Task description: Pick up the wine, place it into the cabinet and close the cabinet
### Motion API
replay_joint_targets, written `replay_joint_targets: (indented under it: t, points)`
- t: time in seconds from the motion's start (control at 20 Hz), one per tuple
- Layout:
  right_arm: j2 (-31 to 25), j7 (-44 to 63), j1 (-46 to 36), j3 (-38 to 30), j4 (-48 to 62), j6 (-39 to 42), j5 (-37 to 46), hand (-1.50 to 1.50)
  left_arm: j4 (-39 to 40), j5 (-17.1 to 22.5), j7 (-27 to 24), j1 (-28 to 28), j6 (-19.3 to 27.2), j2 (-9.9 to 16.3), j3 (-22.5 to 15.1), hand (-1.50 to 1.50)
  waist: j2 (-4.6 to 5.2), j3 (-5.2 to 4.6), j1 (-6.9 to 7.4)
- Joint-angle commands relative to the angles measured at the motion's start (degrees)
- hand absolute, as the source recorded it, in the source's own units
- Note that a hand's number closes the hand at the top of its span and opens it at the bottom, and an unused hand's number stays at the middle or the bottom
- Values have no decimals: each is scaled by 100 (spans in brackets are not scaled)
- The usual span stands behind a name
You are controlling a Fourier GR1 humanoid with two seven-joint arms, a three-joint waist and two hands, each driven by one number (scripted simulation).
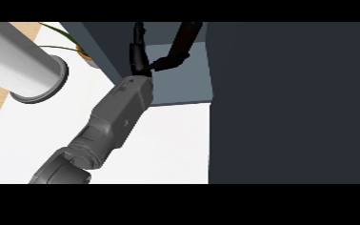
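Up top, matte black left hand [144, 59], fingers straight and spread, apparently empty, inside grey boxy cabinet [184, 83], dark flat door [281, 105] beside.

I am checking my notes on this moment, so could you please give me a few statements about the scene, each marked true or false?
1. One hand reaches up into the cabinet opening. True.
2. A wine bottle stands in plain sight on the counter. False: no bottle shows on it.
3. A potted plant sits at the upper left, beside the cabinet. True.
4. Both forearms are in view. False: only one forearm shows.
5. The dark cabinet door fills the view's right side. True.
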Motion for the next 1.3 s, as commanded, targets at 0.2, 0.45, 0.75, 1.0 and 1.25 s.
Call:
replay_joint_targets:
  t: [0.2,0.45,0.75,1.0,1.25]
  points:
    - [-5,97,275,18,-477,40,-146,-150,26,32,-490,588,-490,187,157,-150,28,-28,32]
    - [-51,250,-24,-51,-334,-96,-218,-150,7,-13,-571,466,-493,21,171,-150,32,-29,55]
    - [47,270,85,225,-421,-129,-10,-150,29,-100,-595,467,-672,4,54,-150,0,-27,70]
    - [-45,169,280,-12,-517,8,-295,-150,-26,-107,-536,441,-1157,52,67,-150,3,-25,77]
    - [65,258,-75,231,-243,-171,-64,-150,-167,222,-749,722,-1262,3,34,-150,-10,-29,32]
